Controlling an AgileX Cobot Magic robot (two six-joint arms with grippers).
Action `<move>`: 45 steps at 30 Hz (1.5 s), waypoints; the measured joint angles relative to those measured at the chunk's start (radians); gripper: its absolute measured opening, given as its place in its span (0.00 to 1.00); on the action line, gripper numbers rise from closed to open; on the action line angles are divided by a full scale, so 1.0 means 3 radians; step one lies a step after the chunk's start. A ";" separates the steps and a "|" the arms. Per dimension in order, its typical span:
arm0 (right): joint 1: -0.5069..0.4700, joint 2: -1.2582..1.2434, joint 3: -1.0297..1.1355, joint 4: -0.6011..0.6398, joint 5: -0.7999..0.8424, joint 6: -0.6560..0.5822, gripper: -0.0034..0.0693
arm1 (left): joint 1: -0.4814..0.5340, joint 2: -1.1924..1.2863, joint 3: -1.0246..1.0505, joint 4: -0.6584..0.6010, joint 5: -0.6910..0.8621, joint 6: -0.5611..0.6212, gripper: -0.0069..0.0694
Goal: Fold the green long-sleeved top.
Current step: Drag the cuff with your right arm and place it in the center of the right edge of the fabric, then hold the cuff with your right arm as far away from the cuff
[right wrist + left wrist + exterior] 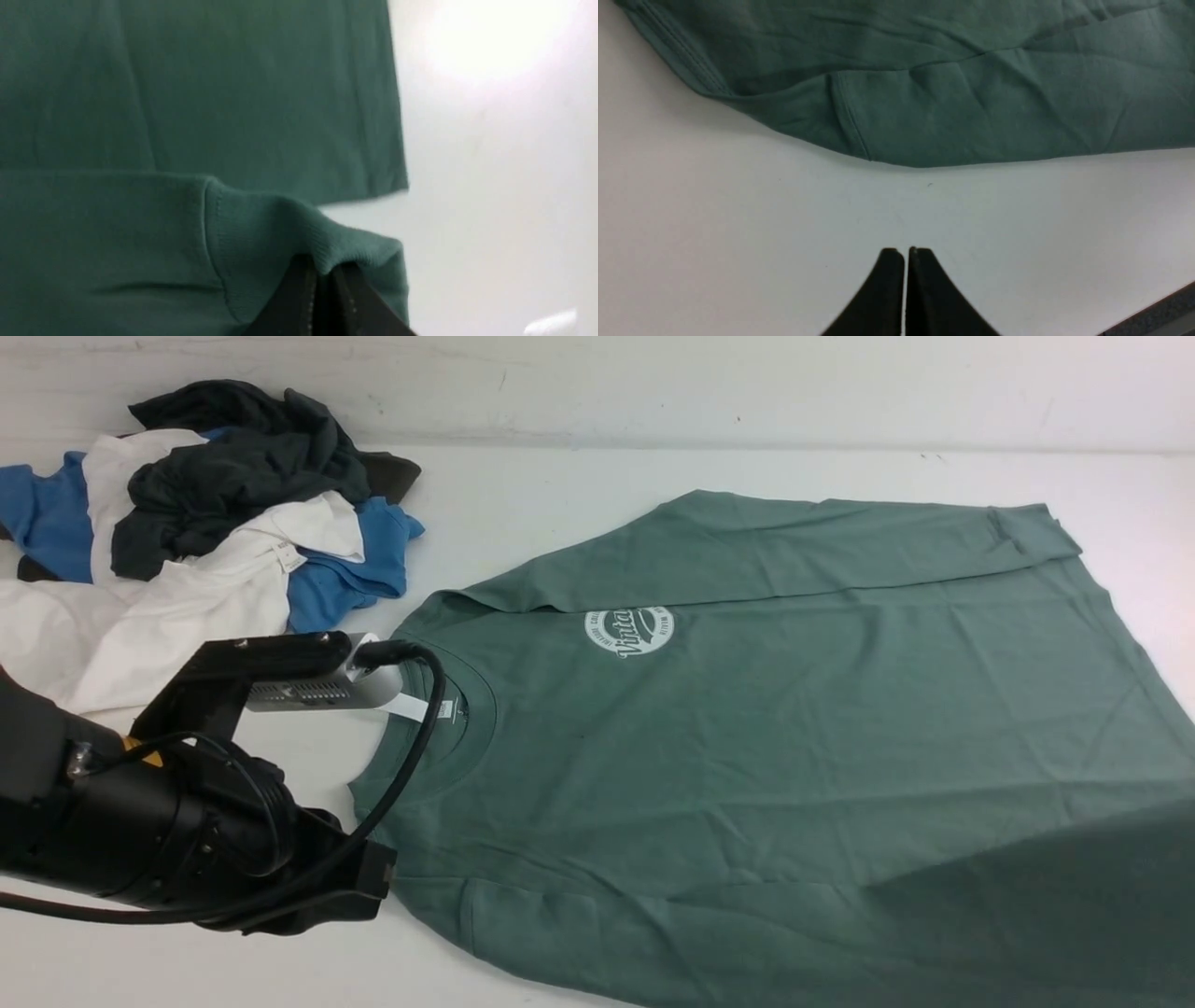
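The green long-sleeved top (pixel 794 709) lies flat on the white table, its ribbed neck and white label (pixel 415 707) towards the left and its round white logo (pixel 628 631) facing up. The far sleeve is folded over the body. My left gripper (pixel 906 252) is shut and empty, hovering over bare table just short of the top's shoulder edge (pixel 887 135). Its arm (pixel 187 831) fills the lower left of the front view. My right gripper (pixel 322 268) is shut on the top's ribbed sleeve cuff (pixel 299 224), held over the body fabric (pixel 233 93). The front view does not show it.
A pile of blue, white and dark grey garments (pixel 205 523) sits at the back left of the table (pixel 523 504). The table's near edge (pixel 1157 312) shows close to my left gripper. A wall runs along the back.
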 joint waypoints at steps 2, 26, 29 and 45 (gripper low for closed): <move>0.0001 0.0215 -0.0376 0.0000 -0.0105 -0.0088 0.06 | 0.0000 0.0000 0.0000 -0.0021 -0.0011 0.0000 0.09; 0.0008 0.2594 -0.2234 0.0171 -0.0871 -0.0158 0.58 | 0.0000 0.0000 -0.0010 0.0028 -0.0438 -0.0416 0.18; 0.0008 0.2594 -0.2443 0.0137 -0.0497 -0.0158 0.65 | 0.0000 0.0000 -0.0068 0.0046 -0.0438 -0.0430 0.23; 0.0011 0.1390 -0.2444 0.1378 0.0417 -0.0204 0.04 | 0.0000 0.0642 -0.0548 0.0293 -0.0003 -0.0596 0.58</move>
